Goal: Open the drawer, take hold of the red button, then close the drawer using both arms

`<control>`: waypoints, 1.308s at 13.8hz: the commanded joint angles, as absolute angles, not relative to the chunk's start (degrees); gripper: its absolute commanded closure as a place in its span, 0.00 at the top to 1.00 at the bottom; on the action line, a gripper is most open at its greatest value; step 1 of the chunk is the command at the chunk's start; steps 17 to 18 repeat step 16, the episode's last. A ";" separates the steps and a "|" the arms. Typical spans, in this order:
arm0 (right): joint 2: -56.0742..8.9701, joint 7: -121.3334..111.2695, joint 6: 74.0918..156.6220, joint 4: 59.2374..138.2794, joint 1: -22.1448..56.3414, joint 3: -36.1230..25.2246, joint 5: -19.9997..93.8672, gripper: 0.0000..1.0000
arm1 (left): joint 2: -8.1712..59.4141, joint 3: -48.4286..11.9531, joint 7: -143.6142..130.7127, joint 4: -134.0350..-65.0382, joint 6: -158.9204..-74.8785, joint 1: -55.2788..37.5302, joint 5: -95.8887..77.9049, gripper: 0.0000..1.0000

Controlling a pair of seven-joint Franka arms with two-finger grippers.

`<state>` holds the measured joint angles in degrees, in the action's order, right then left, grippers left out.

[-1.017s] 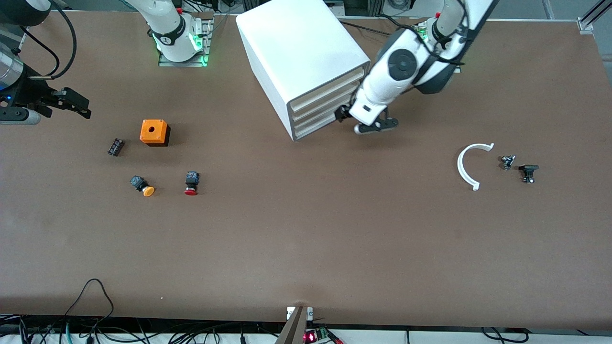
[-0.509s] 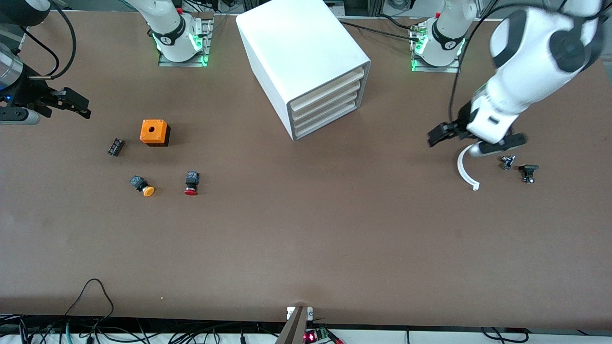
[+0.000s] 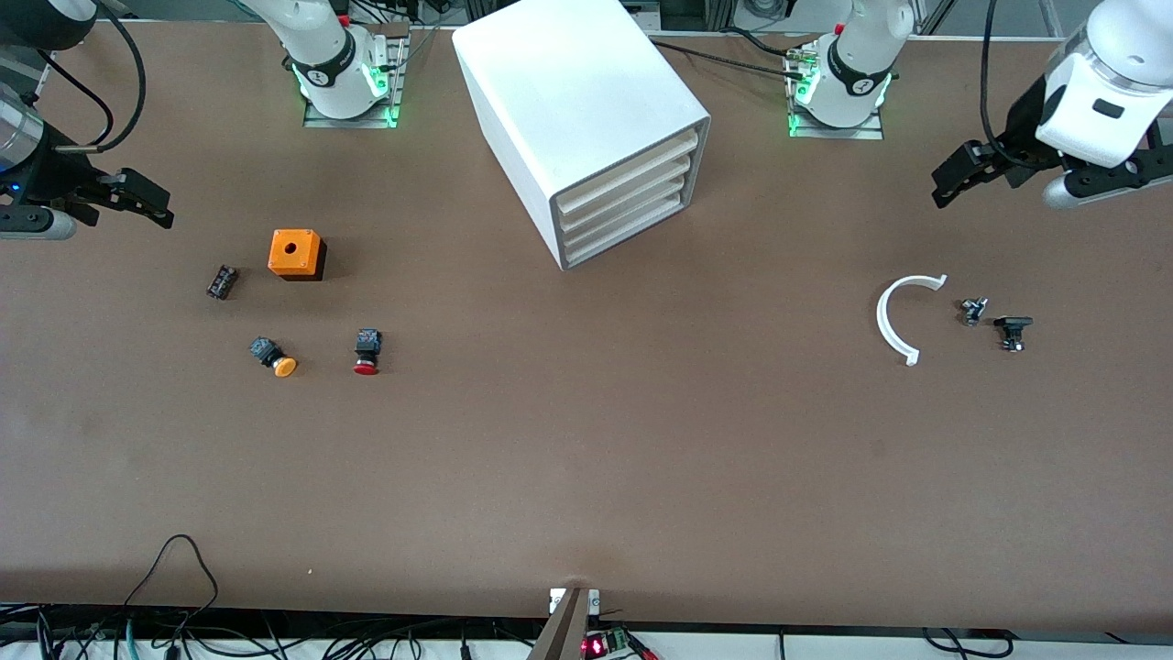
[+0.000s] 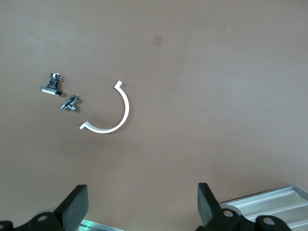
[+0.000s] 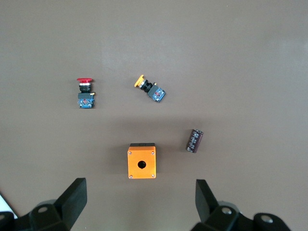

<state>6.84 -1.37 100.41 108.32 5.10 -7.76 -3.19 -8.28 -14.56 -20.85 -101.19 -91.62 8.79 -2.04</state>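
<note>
Nearest the desk's front edge of all the parts, toward the right arm's end, the button point(image 3: 367, 351) lies on its side, red cap pointing at the camera, just beside an orange-capped button point(image 3: 271, 356). Farther back sit a small dark cylinder point(image 3: 222, 281) and an orange cube point(image 3: 296, 254); at the left arm's end lie a white curved piece point(image 3: 893, 316) and two small metal fittings point(image 3: 994, 321). Farther still, the cabinet point(image 3: 586, 119) stands near the back edge, every drawer point(image 3: 623, 197) shut flush. The right gripper point(image 3: 137, 197) hangs, fingers apart and empty, at its end of the desk; the left gripper point(image 3: 1008, 170) hovers wide open by the other end edge, well away from the cabinet. Likely risks: grabbing the orange-capped lookalike, or catching the wrong drawer among several alike.
</note>
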 commanded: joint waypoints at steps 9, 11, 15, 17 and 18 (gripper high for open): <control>7.03 -1.23 100.02 108.11 4.75 -7.82 -2.20 1.00 | -5.27 -14.41 -15.23 -98.35 -91.32 8.35 -0.70 1.00; 7.03 -1.23 100.02 108.11 4.75 -7.82 -2.20 1.00 | -5.01 -14.41 -9.43 -98.35 -91.41 8.44 -0.88 1.00; 7.03 -1.23 100.28 108.11 4.75 -7.82 -2.20 1.00 | -4.83 -13.80 -8.26 -98.26 -91.41 8.53 -1.32 1.00; 7.03 -1.23 100.28 108.11 4.75 -7.82 -2.20 1.00 | -4.83 -13.80 -8.26 -98.26 -91.41 8.53 -1.41 1.00; 7.03 -1.23 100.28 108.11 4.75 -7.82 -2.20 1.00 | -4.83 -13.80 -8.26 -98.26 -91.41 8.53 -1.41 1.00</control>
